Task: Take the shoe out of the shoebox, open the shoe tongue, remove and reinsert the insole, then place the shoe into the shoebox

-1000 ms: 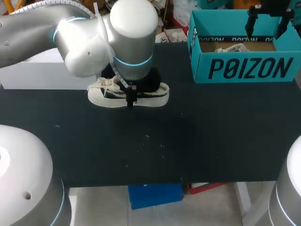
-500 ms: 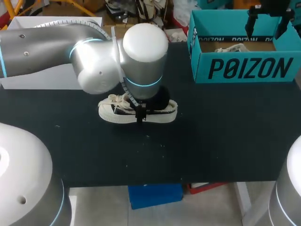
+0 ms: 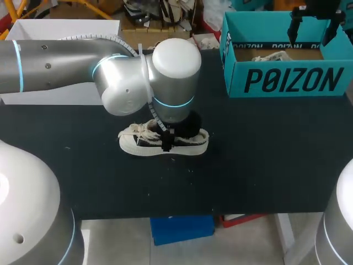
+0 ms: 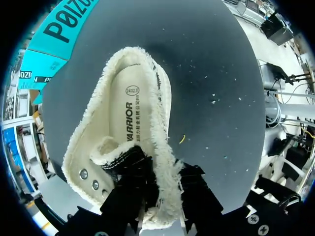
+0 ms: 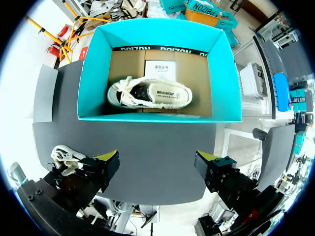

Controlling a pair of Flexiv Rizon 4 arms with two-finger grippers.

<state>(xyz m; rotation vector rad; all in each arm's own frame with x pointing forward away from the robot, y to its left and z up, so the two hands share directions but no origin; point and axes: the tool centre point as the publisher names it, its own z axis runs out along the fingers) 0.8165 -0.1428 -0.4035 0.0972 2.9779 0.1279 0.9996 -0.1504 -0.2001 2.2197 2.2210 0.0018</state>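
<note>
**Cream shoe clamped at its collar on the table; a second shoe lies in the box**

Head view: black matting covers the table (image 3: pixel 248 165). We see the shoe (image 3: pixel 190 144) standing sole down near the middle, its laces toward our left side and its heel toward our right. The left arm (image 3: pixel 66 66) comes in from the left, and its wrist hangs right over the shoe's middle, hiding the opening. The teal box (image 3: pixel 287 80) sits at the far right of the table, well apart from the shoe. The right gripper (image 3: pixel 314 25) hangs above the box with its fingers wide apart and holds nothing. A bit of the second shoe (image 3: pixel 270 56) shows over the box's near wall.

Left wrist view: the left gripper (image 4: pixel 161 164) is clamped on the shoe. One dark finger (image 4: pixel 130 169) sits inside the opening and the other is outside, with the fuzzy collar pinched between them. We see the insole (image 4: pixel 130 110) lying flat inside the shoe, and the box's corner lies ahead to the left, beyond the heel.

Right wrist view: the right gripper's yellow tips stand far apart with only the table between them. Ahead of them the box lies open, and the second shoe rests on its side on the cardboard floor, just beside a white card (image 5: pixel 160 66).
</note>
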